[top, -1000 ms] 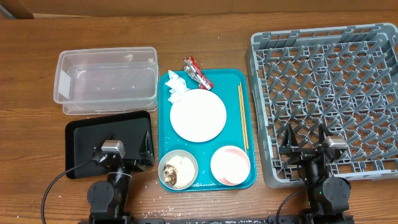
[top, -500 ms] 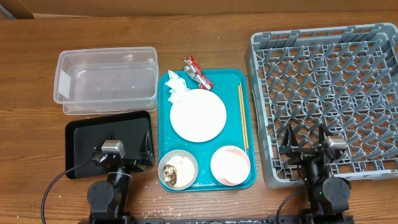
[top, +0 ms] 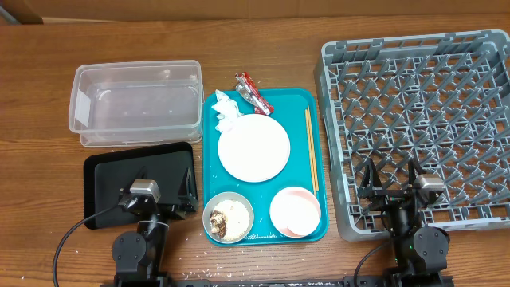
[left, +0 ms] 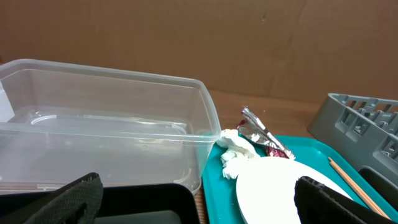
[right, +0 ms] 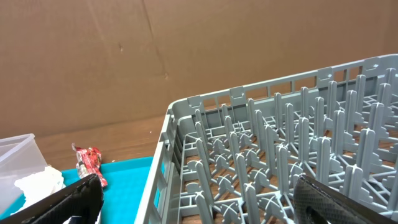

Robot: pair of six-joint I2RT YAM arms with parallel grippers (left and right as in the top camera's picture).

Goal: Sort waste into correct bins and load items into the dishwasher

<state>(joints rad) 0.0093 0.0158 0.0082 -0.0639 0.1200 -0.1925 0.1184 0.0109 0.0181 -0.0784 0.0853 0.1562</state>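
Note:
On the teal tray (top: 209, 171) lie a pale round plate (top: 253, 148), a crumpled white tissue (top: 226, 112), a bowl of rice-like crumbs (top: 228, 217), a pink bowl (top: 295, 211) and thin chopsticks (top: 311, 147). A shiny red wrapper (top: 253, 92) rests across the tray's far rim. My left gripper (top: 157, 199) hangs open and empty over the black tray (top: 107, 179), in front of the clear tub (top: 135, 104). My right gripper (top: 390, 185) stands open and empty over the near edge of the grey dish rack (top: 422, 88). The wrist views show wrapper (left: 261, 132), tissue (left: 235, 152) and rack (right: 280, 155).
The wooden table (top: 40, 159) carries a few white crumbs in front of the teal tray. A brown cardboard wall (left: 186, 37) rises behind the table. The rack's upright pegs (right: 329, 130) stand close ahead of my right fingers (right: 342, 202).

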